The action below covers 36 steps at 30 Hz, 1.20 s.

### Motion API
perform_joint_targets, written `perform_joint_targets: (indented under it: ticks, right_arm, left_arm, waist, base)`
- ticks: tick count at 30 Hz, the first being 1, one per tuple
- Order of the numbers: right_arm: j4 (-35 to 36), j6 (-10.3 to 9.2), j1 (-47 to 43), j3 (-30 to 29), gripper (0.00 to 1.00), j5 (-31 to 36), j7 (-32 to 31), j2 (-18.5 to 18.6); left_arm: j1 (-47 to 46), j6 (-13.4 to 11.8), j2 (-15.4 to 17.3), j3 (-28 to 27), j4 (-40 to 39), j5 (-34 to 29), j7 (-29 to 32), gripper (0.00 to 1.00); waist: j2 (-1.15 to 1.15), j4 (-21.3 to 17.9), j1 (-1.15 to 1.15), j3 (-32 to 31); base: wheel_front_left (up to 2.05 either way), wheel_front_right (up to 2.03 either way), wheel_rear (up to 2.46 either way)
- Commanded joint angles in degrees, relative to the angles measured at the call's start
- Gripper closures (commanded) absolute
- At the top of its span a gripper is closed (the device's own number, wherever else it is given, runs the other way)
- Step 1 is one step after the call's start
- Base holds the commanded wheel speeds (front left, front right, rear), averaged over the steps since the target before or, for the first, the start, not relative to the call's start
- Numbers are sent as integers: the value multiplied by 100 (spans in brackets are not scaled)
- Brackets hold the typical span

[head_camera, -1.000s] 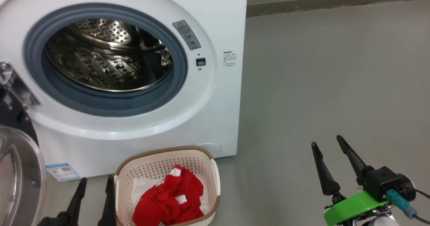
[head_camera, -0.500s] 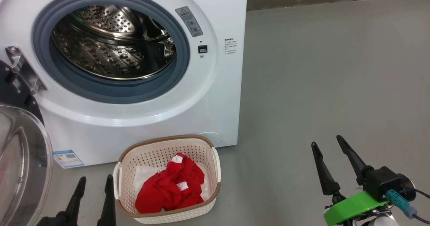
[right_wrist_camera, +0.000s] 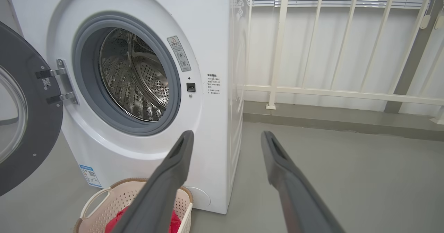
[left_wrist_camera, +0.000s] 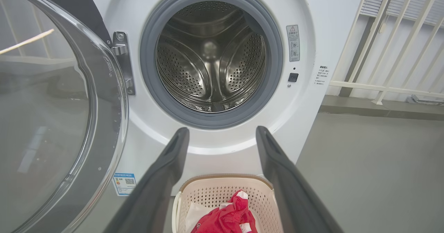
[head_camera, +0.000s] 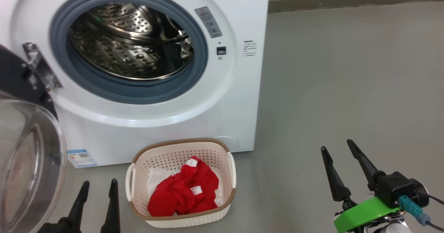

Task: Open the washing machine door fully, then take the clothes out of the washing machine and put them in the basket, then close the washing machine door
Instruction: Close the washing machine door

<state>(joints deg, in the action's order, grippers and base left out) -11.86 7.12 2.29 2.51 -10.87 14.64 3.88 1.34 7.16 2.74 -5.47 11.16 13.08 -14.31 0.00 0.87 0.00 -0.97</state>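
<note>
Clothes (head_camera: 184, 195) in the basket (head_camera: 184, 222), washing machine (head_camera: 225, 104) bare, so my left end effector (head_camera: 100, 181) and right end effector (head_camera: 336, 144) hang spread, empty; the wide-open washing machine door (head_camera: 31, 163) awaits closing.

Basket (head_camera: 187, 221) sits on floor (head_camera: 329, 87), just before washing machine (head_camera: 239, 87). Clothes (head_camera: 184, 193) lie in basket. Door (head_camera: 27, 163) stands swung out at machine's left side.

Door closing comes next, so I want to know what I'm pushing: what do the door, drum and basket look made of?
Door: clear glossy bowl, likely glass given its reflections, in a dark matte rim, probably plastic. Drum: shiny perforated metal, seemingly stainless steel. Basket: cream matte plastic, moulded holes, brown woven-look rim.
</note>
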Motion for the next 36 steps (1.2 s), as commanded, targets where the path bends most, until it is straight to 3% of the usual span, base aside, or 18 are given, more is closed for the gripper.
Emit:
perform_joint_targets:
  ticks: [1,20,36]
  right_arm:
    - [169,36,60,130,0,54,36,72]
    - [157,36,14,273,0,-1,36,80]
    - [160,36,-46,294,0,-11,36,17]
  left_arm:
    - [-142,29,34,-168,-207,-15,-69,0]
    - [52,-77,47,-225,-362,-175,-69,0]
    - [156,-290,76,-371,-487,-282,-69,0]
  waist:
    - [0,127,0,-3]
    - [0,1511,0,-143]
    - [0,2317,0,-270]
  base:
    - [0,0,0]
    - [0,0,0]
    - [0,0,0]
